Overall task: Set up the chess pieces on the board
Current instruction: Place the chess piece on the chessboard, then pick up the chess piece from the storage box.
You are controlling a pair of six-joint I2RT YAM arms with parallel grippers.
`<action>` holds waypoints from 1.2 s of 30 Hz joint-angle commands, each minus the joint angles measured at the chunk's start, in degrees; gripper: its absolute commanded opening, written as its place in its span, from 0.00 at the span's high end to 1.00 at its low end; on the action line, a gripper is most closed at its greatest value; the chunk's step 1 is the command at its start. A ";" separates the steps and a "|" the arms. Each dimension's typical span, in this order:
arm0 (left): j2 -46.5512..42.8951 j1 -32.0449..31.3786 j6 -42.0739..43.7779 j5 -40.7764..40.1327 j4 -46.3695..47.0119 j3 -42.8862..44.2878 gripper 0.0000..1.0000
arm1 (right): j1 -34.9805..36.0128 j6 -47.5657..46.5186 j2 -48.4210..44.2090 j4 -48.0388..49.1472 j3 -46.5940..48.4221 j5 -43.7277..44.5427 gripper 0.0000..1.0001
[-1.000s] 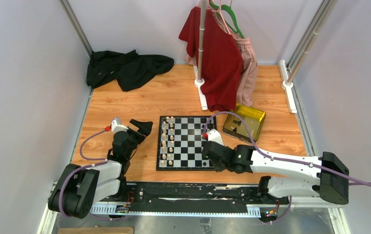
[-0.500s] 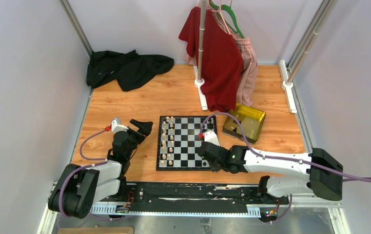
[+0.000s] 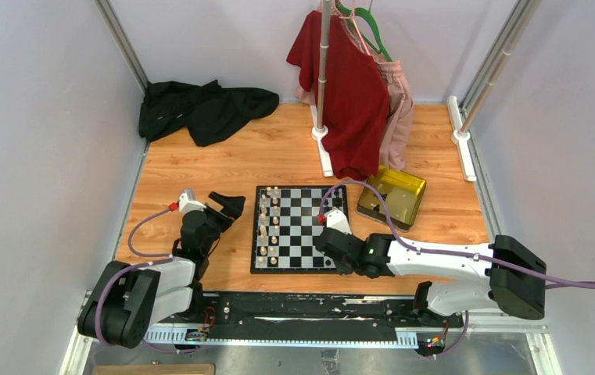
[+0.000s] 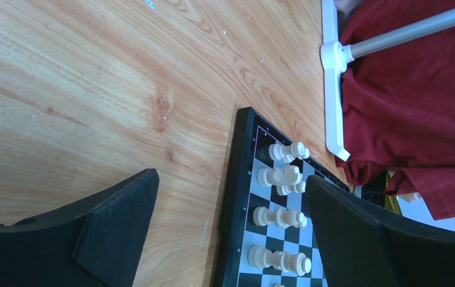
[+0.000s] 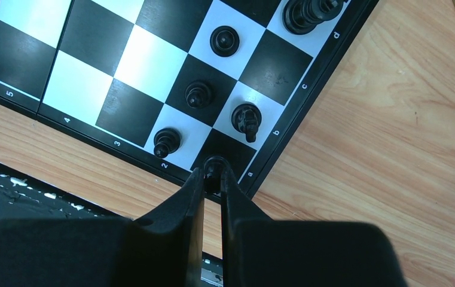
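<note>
The checkered board lies on the wooden table. Cream-white pieces stand in two columns along its left side; several show in the left wrist view. My right gripper is shut on a black piece over the board's near right corner square. Other black pieces stand on nearby squares. My left gripper is open and empty, left of the board, its fingers spread wide.
A yellow-gold tray sits right of the board. A clothes stand with a red garment rises behind it. Black cloth lies at the back left. The rack's white foot shows in the left wrist view.
My right arm has shifted slightly left, keeping the gripper with the black piece at the board's near right corner. The left arm has not moved.
</note>
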 commanded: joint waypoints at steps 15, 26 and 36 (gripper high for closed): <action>-1.78 0.51 0.22 0.39 1.63 -2.69 0.00 | 0.83 -0.86 0.30 0.11 -0.43 2.06 0.64; -25.48 0.53 1.29 -2.03 -19.03 -1.54 0.00 | 4.93 -2.35 -6.71 -9.50 6.58 7.59 0.63; -18.65 -0.23 2.60 -2.84 -25.95 13.09 0.00 | -8.00 -15.89 -16.24 -7.44 13.13 10.13 0.64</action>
